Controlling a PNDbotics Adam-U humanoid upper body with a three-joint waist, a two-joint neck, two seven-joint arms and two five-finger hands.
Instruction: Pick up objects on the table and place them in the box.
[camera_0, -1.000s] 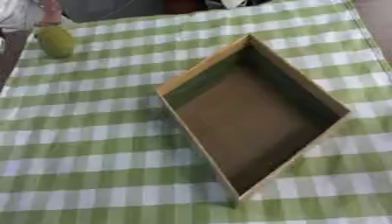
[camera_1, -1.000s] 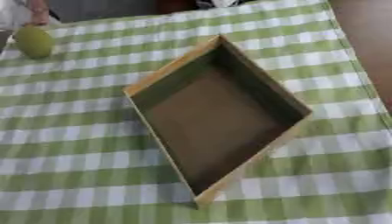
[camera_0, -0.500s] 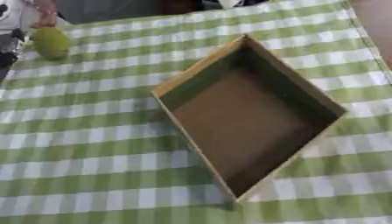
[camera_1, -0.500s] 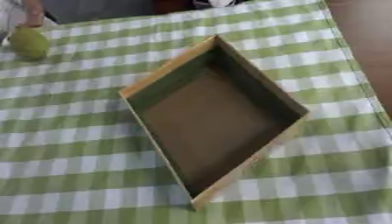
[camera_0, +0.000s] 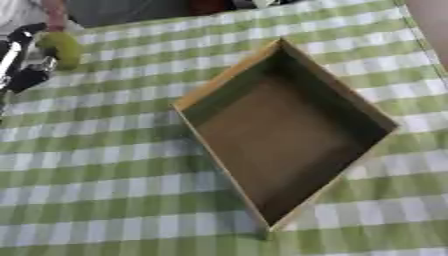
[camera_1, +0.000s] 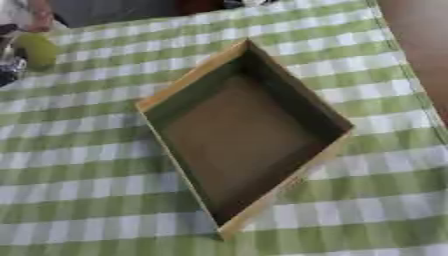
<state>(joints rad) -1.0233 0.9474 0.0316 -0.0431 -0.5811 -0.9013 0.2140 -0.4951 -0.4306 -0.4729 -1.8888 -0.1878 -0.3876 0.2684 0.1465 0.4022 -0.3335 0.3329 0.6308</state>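
A yellow-green fruit (camera_0: 61, 47) lies on the checked cloth (camera_0: 105, 165) of the worktop, well up and to the left of the open cardboard box (camera_0: 289, 132), which sits turned cornerwise with nothing inside. Just left of the fruit, at the picture's edge, the robot's left hand (camera_0: 22, 62) shows black and silver; its fingers are spread. The right hand does not appear.
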